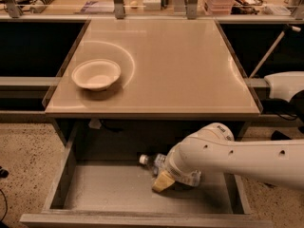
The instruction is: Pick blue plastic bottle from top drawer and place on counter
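Drawer stands open; right of its middle the gripper sits on the lying bottle; the arm hides the bottle's body; grip: cannot tell; behind the drawer, counter with bowl.

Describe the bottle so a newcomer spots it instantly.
Under the beige counter, the grey drawer stands pulled open. The bottle lies on its side toward the drawer's back, white cap pointing left, partly covered by the gripper at its middle. It is clear plastic and lies down in the drawer, whereas the white bowl sits up on the counter.
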You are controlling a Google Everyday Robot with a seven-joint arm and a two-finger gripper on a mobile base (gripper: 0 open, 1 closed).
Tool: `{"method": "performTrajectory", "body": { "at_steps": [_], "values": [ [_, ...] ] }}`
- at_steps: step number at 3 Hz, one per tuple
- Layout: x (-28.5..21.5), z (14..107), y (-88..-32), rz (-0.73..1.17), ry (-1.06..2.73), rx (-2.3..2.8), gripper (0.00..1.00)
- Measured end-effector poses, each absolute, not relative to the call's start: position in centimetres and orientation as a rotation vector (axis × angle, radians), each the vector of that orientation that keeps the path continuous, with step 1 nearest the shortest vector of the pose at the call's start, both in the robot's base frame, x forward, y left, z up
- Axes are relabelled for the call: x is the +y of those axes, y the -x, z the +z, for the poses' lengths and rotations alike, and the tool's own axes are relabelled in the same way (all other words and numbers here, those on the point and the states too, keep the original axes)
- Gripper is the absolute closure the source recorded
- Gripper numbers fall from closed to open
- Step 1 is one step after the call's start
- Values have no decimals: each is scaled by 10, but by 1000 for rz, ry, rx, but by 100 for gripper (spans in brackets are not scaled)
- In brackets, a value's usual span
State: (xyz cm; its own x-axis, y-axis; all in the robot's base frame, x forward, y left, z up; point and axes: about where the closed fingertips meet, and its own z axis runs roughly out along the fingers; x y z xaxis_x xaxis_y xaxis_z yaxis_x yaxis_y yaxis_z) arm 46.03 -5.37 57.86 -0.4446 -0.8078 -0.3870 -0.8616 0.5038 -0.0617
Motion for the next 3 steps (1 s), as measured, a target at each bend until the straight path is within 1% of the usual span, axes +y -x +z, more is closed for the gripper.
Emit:
{"method": "performTrajectory", "body": {
  "at_steps": [2,3],
  "values": [
    [-56,597,-462,176,1392,2376,88],
    [-60,669,-492,14,1385,2287,100]
  ]
}}
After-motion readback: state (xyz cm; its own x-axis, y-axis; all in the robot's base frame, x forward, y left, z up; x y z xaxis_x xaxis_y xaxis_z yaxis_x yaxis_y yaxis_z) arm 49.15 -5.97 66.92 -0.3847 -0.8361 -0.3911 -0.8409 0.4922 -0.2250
